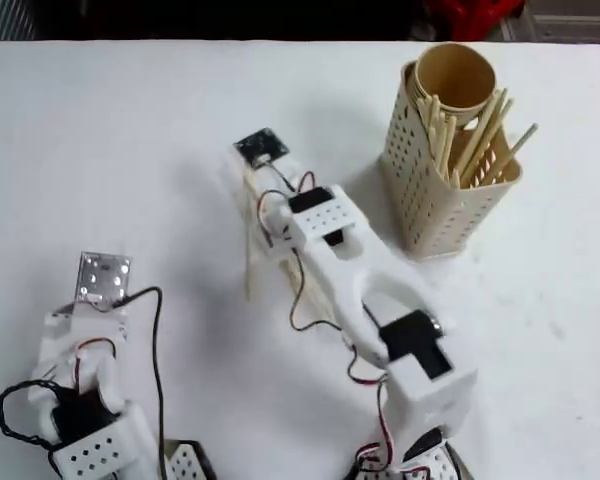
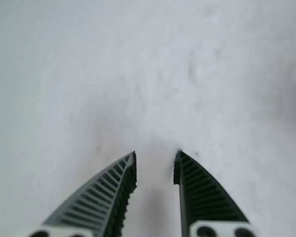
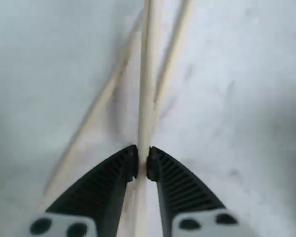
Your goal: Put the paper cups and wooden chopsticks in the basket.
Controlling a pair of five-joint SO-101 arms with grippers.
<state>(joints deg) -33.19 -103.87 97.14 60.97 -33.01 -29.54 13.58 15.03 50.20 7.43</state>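
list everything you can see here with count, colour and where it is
basket: one, cream, perforated, standing on the table, at the right in the high view
paper cups: stacked, count unclear, tan, inside the basket
basket chopsticks: several, pale wood, upright beside the cups
loose chopsticks: two, pale wood, lying on the table either side of the held one
held chopstick: one, pale wood, in the right gripper
table: one, white
left gripper: dark fingers, open over bare table
right gripper: dark fingers, shut on the held chopstick
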